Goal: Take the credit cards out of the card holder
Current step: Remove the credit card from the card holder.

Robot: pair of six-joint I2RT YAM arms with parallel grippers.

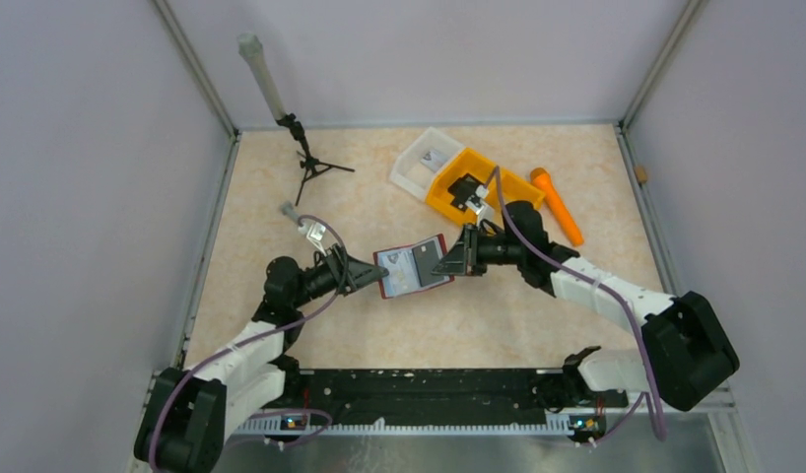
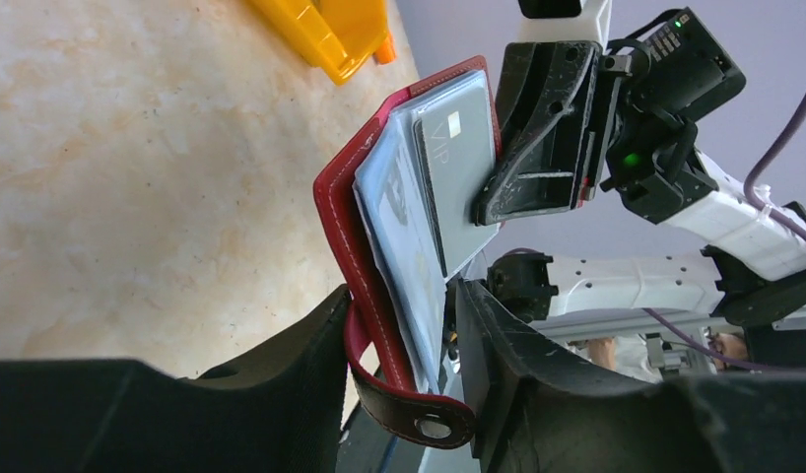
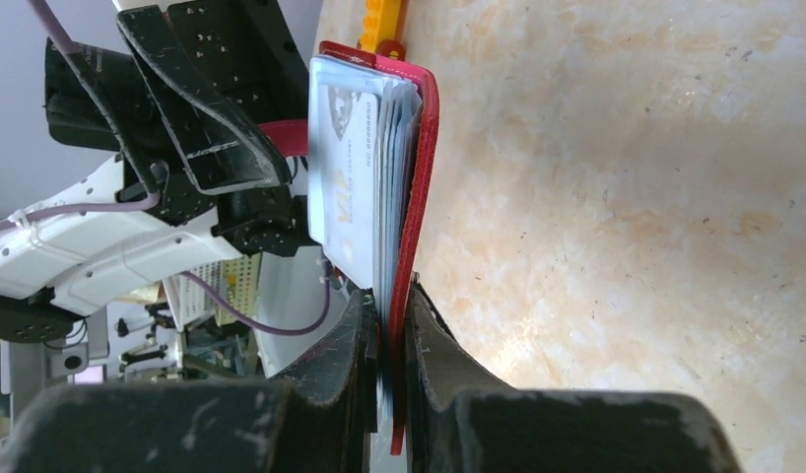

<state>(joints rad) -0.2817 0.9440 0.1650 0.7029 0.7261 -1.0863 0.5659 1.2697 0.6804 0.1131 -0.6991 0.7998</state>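
The dark red card holder (image 1: pixel 414 268) hangs open above the table between both arms. Grey-silver credit cards (image 1: pixel 409 264) sit in its pale inner pockets. In the left wrist view my left gripper (image 2: pixel 404 296) straddles the holder's (image 2: pixel 340 212) strap end: one finger presses the red cover, the strap tab (image 2: pixel 429 422) touches the other. A grey credit card (image 2: pixel 463 168) faces the camera. My right gripper (image 3: pixel 389 296) is shut on the opposite edge, pinching the red cover (image 3: pixel 424 168) and the pale sleeves. A different, paler card (image 3: pixel 345 168) shows in the right wrist view.
At the back right stand an orange tray (image 1: pixel 448 202) holding a small black block (image 1: pixel 465 189) and a white tray (image 1: pixel 414 168). An orange marker-like stick (image 1: pixel 559 205) lies right of them. A small tripod (image 1: pixel 305 163) stands at the back left, with a small metal item (image 1: pixel 310 229) near it.
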